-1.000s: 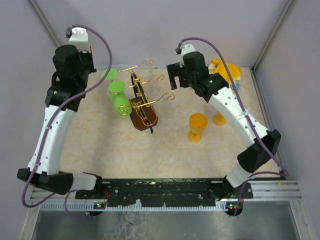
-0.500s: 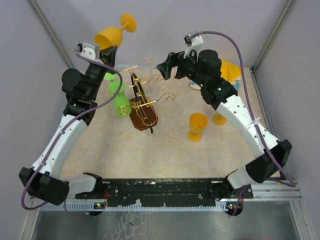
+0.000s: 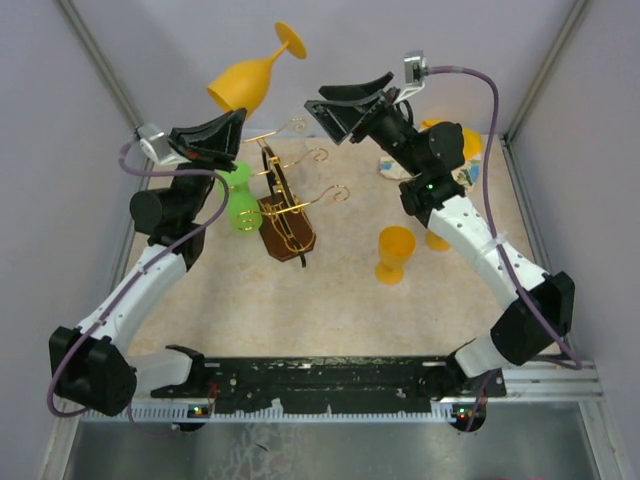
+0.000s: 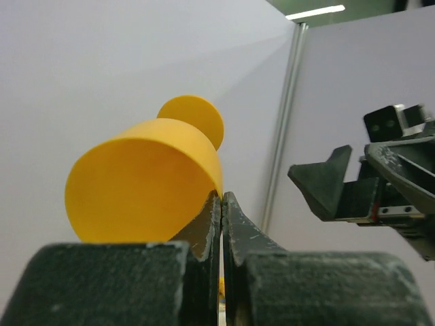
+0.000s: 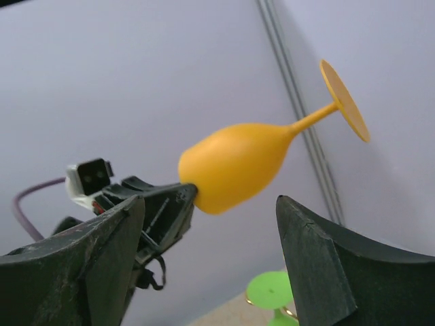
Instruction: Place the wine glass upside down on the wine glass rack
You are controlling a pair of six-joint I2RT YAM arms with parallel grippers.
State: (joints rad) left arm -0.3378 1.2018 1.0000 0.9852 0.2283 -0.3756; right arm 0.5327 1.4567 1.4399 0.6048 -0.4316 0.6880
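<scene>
My left gripper (image 3: 232, 122) clamps the orange wine glass (image 3: 243, 83) by its rim, foot pointing away, above the wine glass rack (image 3: 287, 222), while my right gripper (image 5: 211, 201), jaws spread beside it, should take the stem squarely.

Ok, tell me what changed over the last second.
The left gripper, shut on the rim of the orange wine glass, rose slightly and carried it toward the middle, foot up. The right gripper, open, rose and swung toward it. Rack, green glasses and the orange glass standing on the table stayed put.
</scene>
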